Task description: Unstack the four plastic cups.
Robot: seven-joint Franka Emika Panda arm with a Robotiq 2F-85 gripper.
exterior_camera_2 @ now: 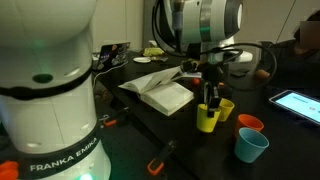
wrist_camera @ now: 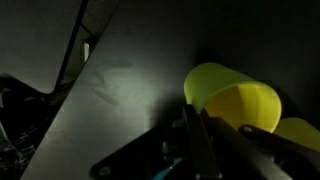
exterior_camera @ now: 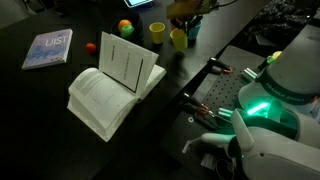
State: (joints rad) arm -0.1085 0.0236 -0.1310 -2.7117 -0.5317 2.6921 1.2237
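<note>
Three cups stand apart on the table (exterior_camera_2: 285, 160) and a fourth is held above it, past the open book (exterior_camera_2: 160, 92): teal cup (exterior_camera_2: 251, 146), orange cup (exterior_camera_2: 250, 124), yellow cup (exterior_camera_2: 226, 108) and yellow-green cup (exterior_camera_2: 206, 120), these last two just beside each other. Tool (exterior_camera_2: 208, 100) is down at the yellow-green rim; the jaw gap is small and it's pinching. Cups look light, thin-walled and slick, likely to tip or skid. Best hold: one finger inside the rim, one outside, gentle squeeze

Both exterior views share the open book (exterior_camera: 112, 88), seen from high above, or low beside the robot base (exterior_camera_2: 50, 90), your wrist view close on a yellow cup (wrist_camera: 235, 100).
</note>
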